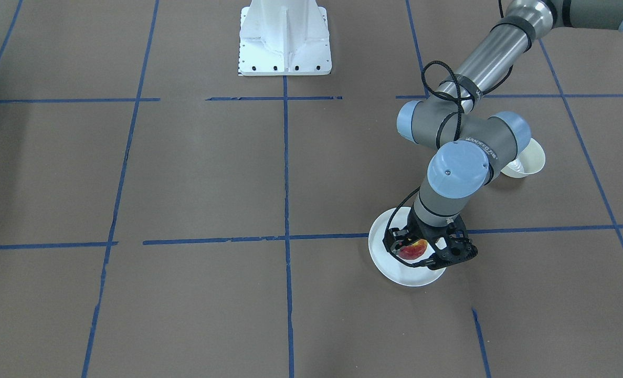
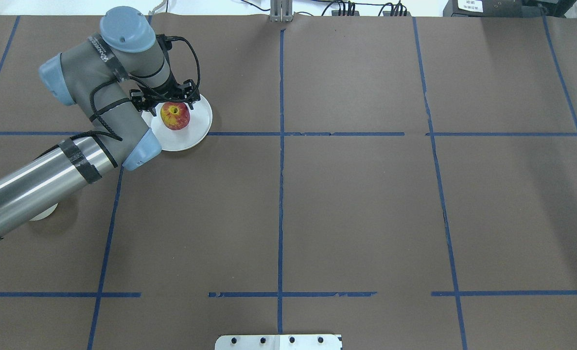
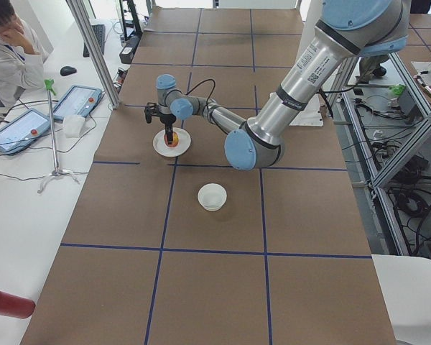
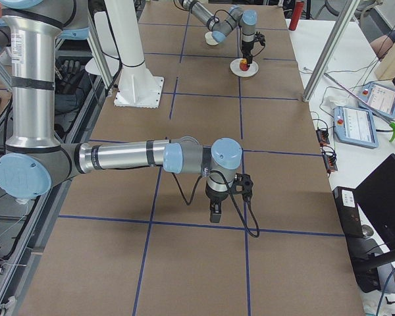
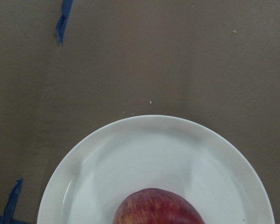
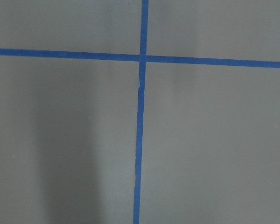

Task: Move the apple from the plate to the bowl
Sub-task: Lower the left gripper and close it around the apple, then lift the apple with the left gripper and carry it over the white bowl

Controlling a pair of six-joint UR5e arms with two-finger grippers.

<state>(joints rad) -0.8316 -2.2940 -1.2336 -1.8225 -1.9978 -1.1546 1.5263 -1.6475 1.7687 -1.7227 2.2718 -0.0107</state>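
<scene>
Bowl [image 1: 532,157] half hidden behind left arm [image 1: 458,170], left gripper [image 1: 420,256] spread around apple [image 1: 413,250] on plate [image 1: 400,275], right gripper [image 4: 214,214] unreadable

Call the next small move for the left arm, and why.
Probably close the left gripper on the apple. It looks open and straddles the apple, which sits on the plate, with a gap showing on one side. Nothing seems gripped yet, so squeeze before lifting toward the bowl.

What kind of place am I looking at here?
Probably a robotics research lab: a robot arm over a table gridded with blue tape, control tablets alongside, a white-coated person nearby.
</scene>
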